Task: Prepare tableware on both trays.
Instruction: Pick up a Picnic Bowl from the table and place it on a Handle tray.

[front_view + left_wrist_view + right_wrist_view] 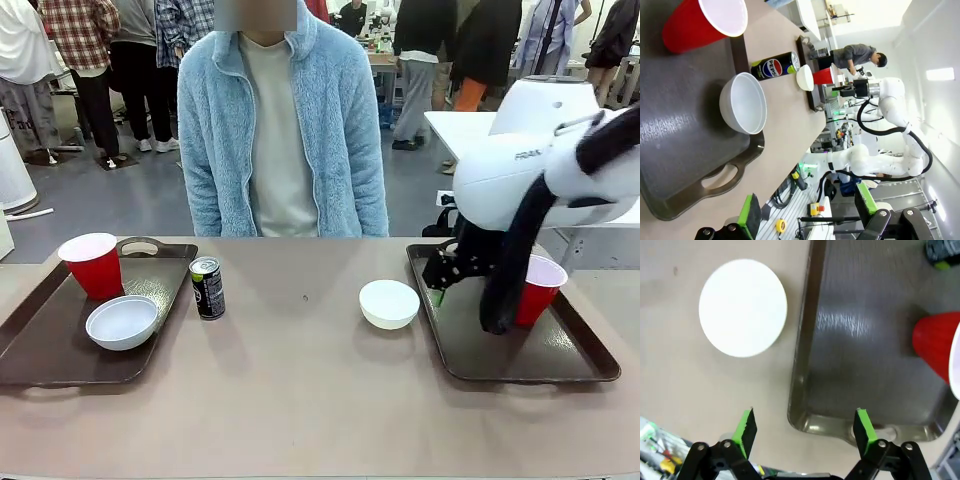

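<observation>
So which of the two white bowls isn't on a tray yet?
The bowl on the bare table, just outside the right tray, on the side facing the middle. The other bowl sits inside the left tray, next to a red cup.

Ahead of the right gripper (pixel 805 425), the dark brown rectangular plastic tray (pixel 855 340) has a finely grained floor with a soft sheen and a shinier rim. Beyond the gripper's left finger, the round white bowl (pixel 742 307) looks smooth and matt, as does the pale beige table (pixel 680 390) under it. The red plastic cup (pixel 935 345) is glossy. Ahead of the left gripper (pixel 807 207), the dark Pepsi-marked metal can (pixel 775 66) gleams. That gripper's green pads (pixel 749 216) look dull and rubbery.
</observation>
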`<state>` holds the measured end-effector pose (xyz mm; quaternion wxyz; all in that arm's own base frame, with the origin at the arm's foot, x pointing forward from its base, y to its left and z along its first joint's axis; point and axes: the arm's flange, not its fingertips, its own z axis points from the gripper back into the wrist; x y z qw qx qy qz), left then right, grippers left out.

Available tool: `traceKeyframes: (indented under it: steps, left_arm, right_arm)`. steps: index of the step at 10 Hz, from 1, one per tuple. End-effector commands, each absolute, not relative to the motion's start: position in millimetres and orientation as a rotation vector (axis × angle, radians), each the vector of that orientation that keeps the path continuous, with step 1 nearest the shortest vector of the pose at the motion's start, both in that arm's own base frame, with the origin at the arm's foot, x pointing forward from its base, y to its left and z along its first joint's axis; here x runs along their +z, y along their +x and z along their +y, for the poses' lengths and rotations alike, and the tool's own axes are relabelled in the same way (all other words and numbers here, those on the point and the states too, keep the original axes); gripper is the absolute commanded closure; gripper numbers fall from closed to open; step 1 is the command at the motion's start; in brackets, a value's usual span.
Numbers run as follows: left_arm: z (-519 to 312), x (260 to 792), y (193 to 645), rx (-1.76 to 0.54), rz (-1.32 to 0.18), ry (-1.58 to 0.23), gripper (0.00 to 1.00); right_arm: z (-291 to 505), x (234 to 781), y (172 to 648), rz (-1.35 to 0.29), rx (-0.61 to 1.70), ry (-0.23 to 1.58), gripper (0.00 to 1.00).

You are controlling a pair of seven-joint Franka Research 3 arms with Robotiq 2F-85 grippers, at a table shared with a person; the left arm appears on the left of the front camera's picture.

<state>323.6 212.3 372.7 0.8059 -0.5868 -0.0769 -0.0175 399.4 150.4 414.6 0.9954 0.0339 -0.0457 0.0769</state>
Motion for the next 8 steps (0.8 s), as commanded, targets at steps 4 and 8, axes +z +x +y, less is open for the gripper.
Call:
traceKeyframes:
  steps: [4, 8]
  left_arm:
    - [214, 373, 322, -0.037, -0.166, -1.251, 0.00]
    - [214, 373, 322, -0.037, -0.166, -1.251, 0.00]
  right_arm:
    - [149, 415, 398, -0.086, 0.152, 0.069, 0.00]
    - [177, 384, 422, -0.143, 0.166, 0.036, 0.00]
